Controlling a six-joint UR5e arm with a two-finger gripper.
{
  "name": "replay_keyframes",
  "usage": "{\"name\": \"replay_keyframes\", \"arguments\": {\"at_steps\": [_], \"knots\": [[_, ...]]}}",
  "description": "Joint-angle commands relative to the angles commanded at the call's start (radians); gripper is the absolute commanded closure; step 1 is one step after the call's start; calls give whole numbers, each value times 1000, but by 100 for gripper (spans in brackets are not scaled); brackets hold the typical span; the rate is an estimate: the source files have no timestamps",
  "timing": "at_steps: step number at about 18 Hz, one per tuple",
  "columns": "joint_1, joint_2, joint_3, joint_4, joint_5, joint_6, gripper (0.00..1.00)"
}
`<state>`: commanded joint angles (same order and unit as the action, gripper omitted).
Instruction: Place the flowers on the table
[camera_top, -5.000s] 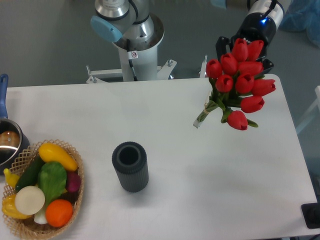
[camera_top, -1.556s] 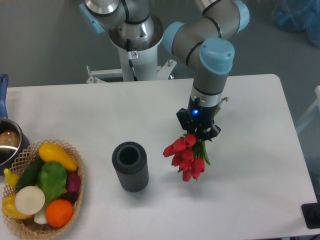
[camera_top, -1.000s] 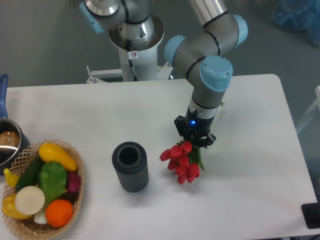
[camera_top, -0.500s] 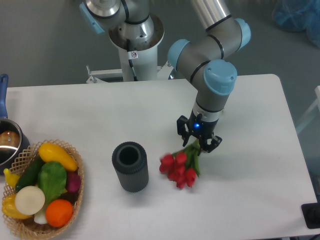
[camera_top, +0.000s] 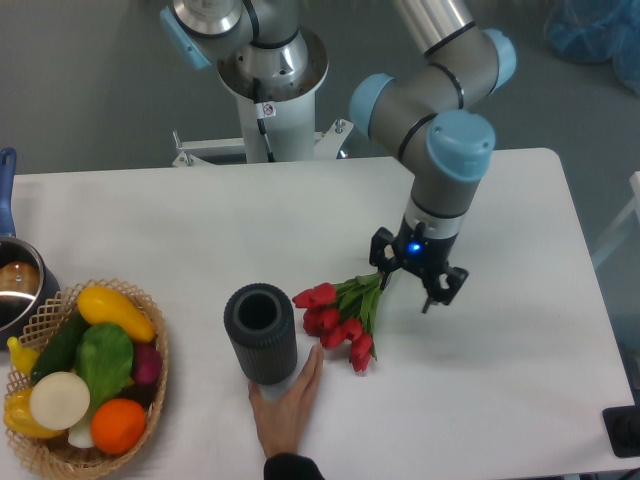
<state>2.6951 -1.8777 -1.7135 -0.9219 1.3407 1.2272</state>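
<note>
Red tulip heads now rest flat on the white table: the flowers lie on their side just right of the dark ribbed cylinder, blooms pointing left and near, green stems running up and right toward the claw. Half a second earlier the bunch still sits between the claw's fingers, its stems caught in the grip. Now the claw stands spread, holding nothing, and is still over the stem ends, but its fingers no longer close around them. From this view it is hard to say whether one finger still touches the stems; the claw hides their ends.

A second change is a human hand that comes in from the near edge, fingers reaching up to the base of the cylinder, close to the lowest blooms but apart from them.

Judging by how the bunch lies, the release is done and the task looks essentially complete; what remains is probably for the arm to draw clear. The wicker basket of fruit and vegetables at the near left sits as it did before, well apart from the flowers.
</note>
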Motion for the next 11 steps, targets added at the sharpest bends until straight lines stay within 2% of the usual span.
{"name": "replay_keyframes", "arguments": {"at_steps": [6, 11], "knots": [[52, 45, 17, 5, 6, 31, 0], [120, 57, 14, -5, 11, 217, 0]]}}
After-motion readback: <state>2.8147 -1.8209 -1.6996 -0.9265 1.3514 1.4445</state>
